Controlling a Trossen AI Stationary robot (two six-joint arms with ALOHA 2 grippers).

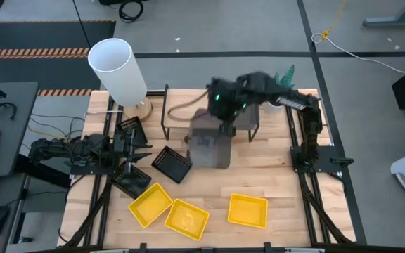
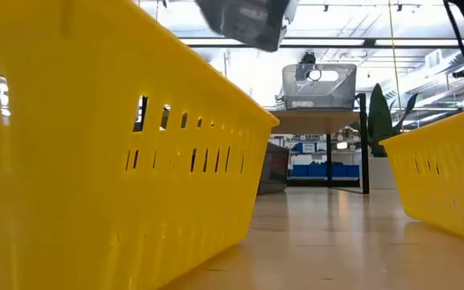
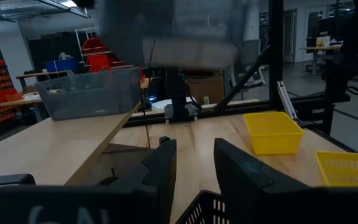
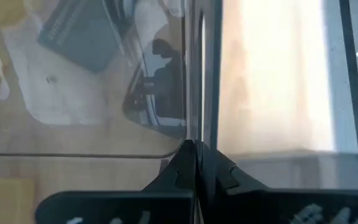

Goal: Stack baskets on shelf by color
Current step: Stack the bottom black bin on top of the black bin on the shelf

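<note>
The right claw point(image 4: 196, 163) is clamped tight on the wall of a grey basket point(image 1: 211, 146), carried in the air just in front of the shelf point(image 1: 188, 105). The left claw point(image 3: 194, 163) rests slightly parted at the worktop's point(image 1: 273, 176) left edge, holding nothing. 3 yellow baskets point(image 1: 248, 211) lie along the front.

I saw a grey basket point(image 1: 209, 144) blurred in the air by the light-wood shelf point(image 1: 206, 109), another grey basket point(image 2: 319, 87) resting on it, three yellow baskets point(image 1: 248, 211) along the table's near edge, and black baskets point(image 1: 171, 163) at left.
</note>
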